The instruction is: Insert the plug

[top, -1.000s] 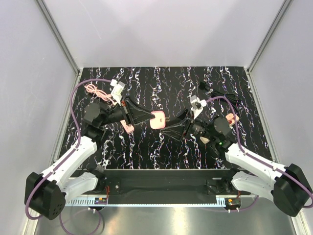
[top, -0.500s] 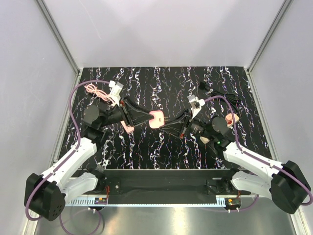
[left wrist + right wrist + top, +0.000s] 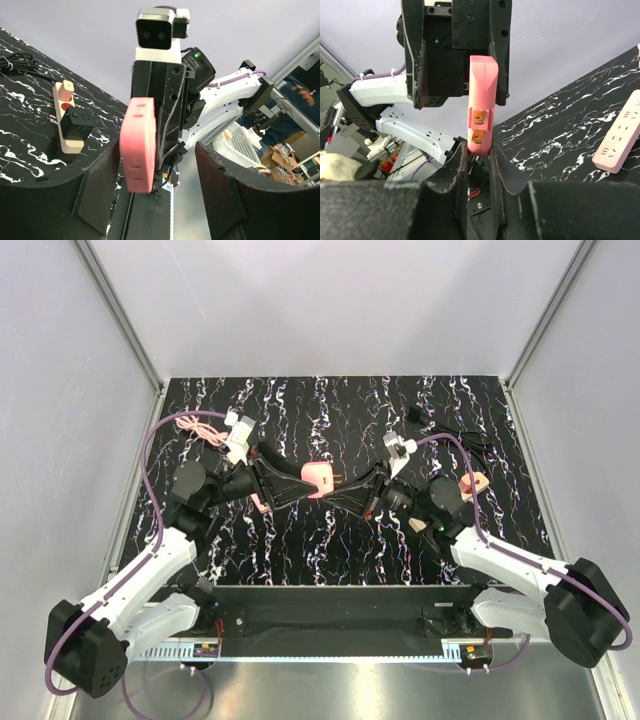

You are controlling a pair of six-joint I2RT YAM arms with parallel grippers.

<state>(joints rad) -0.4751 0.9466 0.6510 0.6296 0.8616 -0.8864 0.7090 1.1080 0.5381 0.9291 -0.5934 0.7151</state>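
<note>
The plug (image 3: pixel 320 477) is a small pinkish-red rounded piece held above the mid-table between both grippers. My right gripper (image 3: pixel 347 496) is shut on its pronged end; in the right wrist view the plug (image 3: pixel 481 95) stands up from the pinched fingers (image 3: pixel 461 165), with two brass prongs showing. My left gripper (image 3: pixel 303 483) is open around the plug's other end. In the left wrist view the plug (image 3: pixel 138 145) sits close to the left finger (image 3: pixel 97 190), with a wide gap to the other. The beige strip with red sockets (image 3: pixel 65 107) lies behind the right arm, and also shows in the top view (image 3: pixel 470 483).
A pink power strip (image 3: pixel 262 502) lies under my left arm and shows in the right wrist view (image 3: pixel 619 137). A black cube adapter (image 3: pixel 76 125) sits on the beige strip. A coiled pink cord (image 3: pixel 195 425) lies at the back left and a black cable (image 3: pixel 455 435) at the back right.
The right gripper and the plug have drifted slightly away from the arm bases, and the left gripper slightly toward them. The right gripper has moved in closer onto the plug.
</note>
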